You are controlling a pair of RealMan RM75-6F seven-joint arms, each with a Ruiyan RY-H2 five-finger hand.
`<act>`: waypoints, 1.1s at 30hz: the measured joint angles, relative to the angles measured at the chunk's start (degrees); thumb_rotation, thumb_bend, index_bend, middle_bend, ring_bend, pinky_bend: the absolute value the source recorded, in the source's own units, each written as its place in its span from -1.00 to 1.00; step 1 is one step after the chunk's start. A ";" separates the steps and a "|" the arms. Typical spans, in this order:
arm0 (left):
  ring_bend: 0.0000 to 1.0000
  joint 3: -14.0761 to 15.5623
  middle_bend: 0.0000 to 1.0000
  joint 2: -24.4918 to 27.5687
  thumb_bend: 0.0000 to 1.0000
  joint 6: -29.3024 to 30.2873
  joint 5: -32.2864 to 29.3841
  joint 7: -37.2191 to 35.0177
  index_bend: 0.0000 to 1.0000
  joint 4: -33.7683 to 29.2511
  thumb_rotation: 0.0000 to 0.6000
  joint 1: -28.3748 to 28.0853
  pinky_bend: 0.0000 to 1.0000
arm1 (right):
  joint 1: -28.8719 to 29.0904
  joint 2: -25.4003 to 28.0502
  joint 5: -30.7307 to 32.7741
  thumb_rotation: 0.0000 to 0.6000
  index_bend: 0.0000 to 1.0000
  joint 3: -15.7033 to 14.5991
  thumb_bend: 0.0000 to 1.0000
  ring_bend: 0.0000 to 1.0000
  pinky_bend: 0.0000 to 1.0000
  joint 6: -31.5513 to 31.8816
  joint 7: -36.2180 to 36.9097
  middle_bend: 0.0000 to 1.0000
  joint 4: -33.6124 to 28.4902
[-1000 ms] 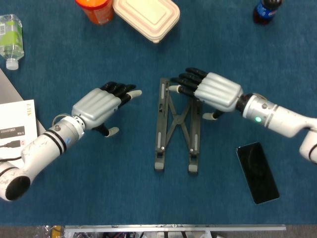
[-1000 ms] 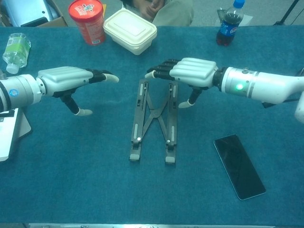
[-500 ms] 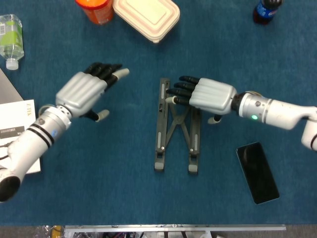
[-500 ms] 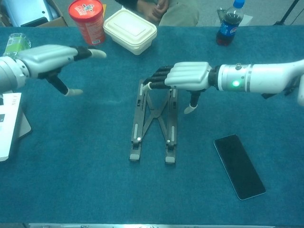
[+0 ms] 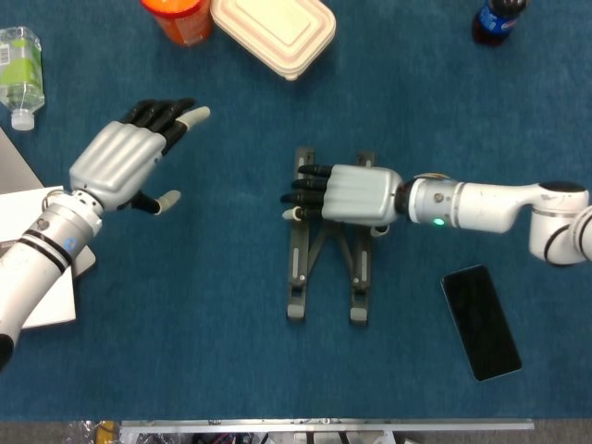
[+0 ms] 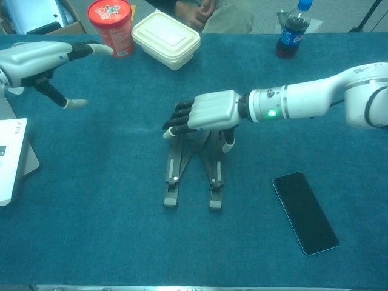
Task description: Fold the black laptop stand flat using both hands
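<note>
The black laptop stand (image 5: pixel 297 277) lies at the table's centre, its two rails and crossed struts (image 6: pixel 171 182) low on the blue cloth. My right hand (image 5: pixel 347 194) rests palm down across the stand's far half. Its fingers (image 6: pixel 176 124) stretch past the left rail, and the thumb points down beside the right rail. The hand hides the stand's upper part. My left hand (image 5: pixel 120 162) hovers well to the left of the stand with fingers spread, holding nothing; the chest view shows it (image 6: pixel 42 57) raised near the table's far left.
A black phone (image 5: pixel 481 321) lies right of the stand. At the back stand a cream lunch box (image 6: pixel 165 37), a red can (image 6: pixel 110 27) and a cola bottle (image 6: pixel 290 27). A water bottle (image 5: pixel 18 74) and a white booklet (image 5: pixel 37 250) occupy the left edge.
My right hand has moved left and toward me, from above the stand's far end to lying flat on it. My left hand has pulled away to the left and back.
</note>
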 measured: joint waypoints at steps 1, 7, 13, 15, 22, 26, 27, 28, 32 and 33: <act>-1.00 -0.03 -1.00 0.18 -0.43 0.00 0.34 -0.64 -1.00 0.16 1.00 0.20 -0.94 | 0.18 -0.37 -0.06 1.00 -1.00 -0.13 -1.00 -1.00 -1.00 0.02 0.13 -1.00 0.41; -1.00 -0.32 -1.00 0.99 -0.43 -0.10 2.04 -3.40 -1.00 0.92 1.00 1.07 -0.94 | 0.97 -1.30 0.03 1.00 -1.00 -0.90 -1.00 -1.00 -1.00 0.49 0.94 -1.00 1.56; -1.00 -0.66 -1.00 1.25 -0.43 -0.29 2.83 -3.92 -1.00 0.72 1.00 1.40 -0.94 | 1.07 0.21 0.46 1.00 -1.00 -1.28 -1.00 -1.00 -1.00 1.57 0.74 -1.00 -0.09; -1.00 -0.71 -1.00 1.19 -0.43 -0.32 2.91 -3.73 -1.00 0.55 1.00 1.43 -0.94 | 1.08 0.85 0.57 1.00 -1.00 -1.56 -1.00 -1.00 -1.00 1.71 0.43 -1.00 -0.97; -1.00 -0.89 -1.00 0.98 -0.43 -0.54 2.63 -2.74 -1.00 0.04 1.00 1.59 -0.94 | 1.25 2.60 0.80 1.00 -1.00 -2.17 -1.00 -1.00 -1.00 2.02 -0.46 -1.00 -3.80; -1.00 -1.02 -1.00 1.02 -0.43 -0.67 2.39 -2.46 -1.00 -0.19 1.00 1.69 -0.94 | 1.34 3.58 1.10 1.00 -1.00 -2.32 -1.00 -1.00 -1.00 1.99 -1.15 -1.00 -5.19; -1.00 -1.05 -1.00 1.01 -0.43 -0.68 2.38 -2.43 -1.00 -0.25 1.00 1.72 -0.94 | 1.37 3.61 1.16 1.00 -1.00 -2.37 -1.00 -1.00 -1.00 1.82 -1.27 -1.00 -5.31; -1.00 -1.08 -1.00 0.99 -0.43 -0.67 2.41 -2.39 -1.00 -0.34 1.00 1.76 -0.94 | 1.40 3.59 1.19 1.00 -1.00 -2.44 -1.00 -1.00 -1.00 1.67 -1.41 -1.00 -5.39; -1.00 -1.09 -1.00 1.02 -0.43 -0.56 2.50 -2.27 -1.00 -0.55 1.00 2.00 -0.94 | 1.71 3.30 1.22 1.00 -1.00 -2.62 -1.00 -1.00 -1.00 1.28 -1.52 -1.00 -5.49; -1.00 -1.09 -1.00 1.05 -0.43 -0.56 2.46 -2.28 -1.00 -0.56 1.00 2.07 -0.94 | 1.75 3.28 1.25 1.00 -1.00 -2.62 -1.00 -1.00 -1.00 1.26 -1.48 -1.00 -5.50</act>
